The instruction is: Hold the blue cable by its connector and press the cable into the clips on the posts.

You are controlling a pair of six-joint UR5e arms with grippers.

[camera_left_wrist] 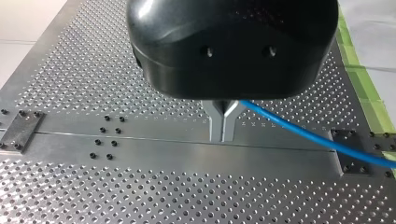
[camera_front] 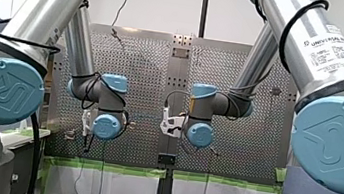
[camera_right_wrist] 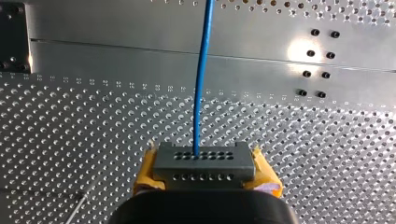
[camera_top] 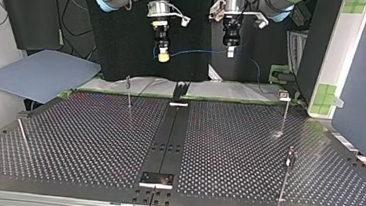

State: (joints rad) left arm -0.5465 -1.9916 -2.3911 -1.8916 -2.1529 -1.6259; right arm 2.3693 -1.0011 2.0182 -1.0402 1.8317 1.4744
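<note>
High above the perforated metal surface (camera_left_wrist: pixel 140 196), our right hand (camera_top: pixel 163 55) is pinching the grey rectangular multi-hole connector (camera_right_wrist: pixel 204 161) between its yellow pads (camera_right_wrist: pixel 145 171). The thin blue cable (camera_right_wrist: pixel 200 84) runs straight out of it and across to our left hand (camera_left_wrist: pixel 223 135), whose metal fingers (camera_left_wrist: pixel 215 122) are pressed together on the line. It's a light, limp strand, we reckon, and it'll sag or twist unless kept taut. The connector is the rigid bit, the sensible place to grip. The thin upright metal posts (camera_top: pixel 129 89) stand well apart from the cable, all but the one its far end is already at, so seating it should want a gentle, steady push.
</note>
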